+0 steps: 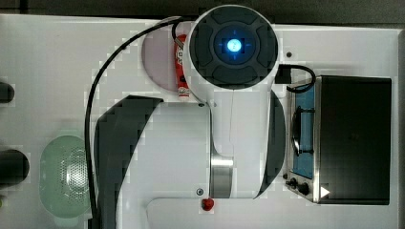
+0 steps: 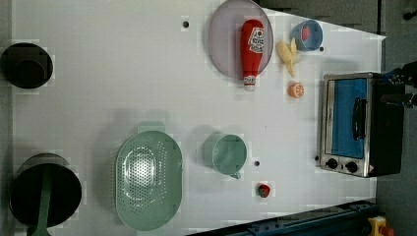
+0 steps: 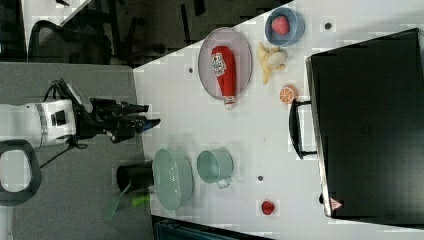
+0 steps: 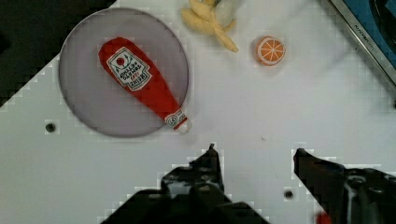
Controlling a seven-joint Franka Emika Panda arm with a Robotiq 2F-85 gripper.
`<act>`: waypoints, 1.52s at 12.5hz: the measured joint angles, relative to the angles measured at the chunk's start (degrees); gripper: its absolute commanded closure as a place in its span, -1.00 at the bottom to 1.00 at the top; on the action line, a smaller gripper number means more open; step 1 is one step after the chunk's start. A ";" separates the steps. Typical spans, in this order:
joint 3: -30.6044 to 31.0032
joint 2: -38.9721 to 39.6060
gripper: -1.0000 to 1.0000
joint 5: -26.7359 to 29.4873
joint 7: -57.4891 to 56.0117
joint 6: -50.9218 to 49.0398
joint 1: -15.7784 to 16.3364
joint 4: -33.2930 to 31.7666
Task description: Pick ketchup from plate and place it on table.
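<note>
A large round plate (image 2: 223, 44), pale greyish-lilac, sits on the white table (image 2: 123, 78) and holds one thing: the ketchup (image 2: 251, 46), a soft red bottle lying flat on it. The bottle is wide at its base and tapers to a narrow neck with a pale cap, and it carries a white label with dark lettering. Its cap end pokes past the plate's rim onto the table. Just beyond the plate, a small blue bowl (image 2: 308, 35) holds a red strawberry (image 3: 280, 24). A peeled banana (image 2: 287, 53) lies between plate and bowl, and an orange half (image 2: 296, 90) rests nearby on the table. Toward the left view's bottom, a pale green colander (image 2: 147, 179) and a green cup (image 2: 226, 154) stand with nothing visible inside them. A toaster oven (image 2: 356, 125) with a blue-tinted door stands at the left view's right. My gripper (image 4: 256, 156) hangs above bare table, apart from the plate, its two dark fingers (image 4: 208, 163) spread wide with nothing between them.
</note>
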 measured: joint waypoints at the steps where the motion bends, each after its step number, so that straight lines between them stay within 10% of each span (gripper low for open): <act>1: 0.72 -0.84 -0.60 0.52 0.00 -5.74 -0.84 0.22; 3: 1.40 -4.13 -0.99 1.42 0.00 -11.63 -1.94 0.17; 10: 2.64 -4.55 -1.00 1.03 0.43 -7.91 -2.87 2.85; 19: 4.44 17.75 -1.00 1.41 -3.16 8.35 -2.49 2.24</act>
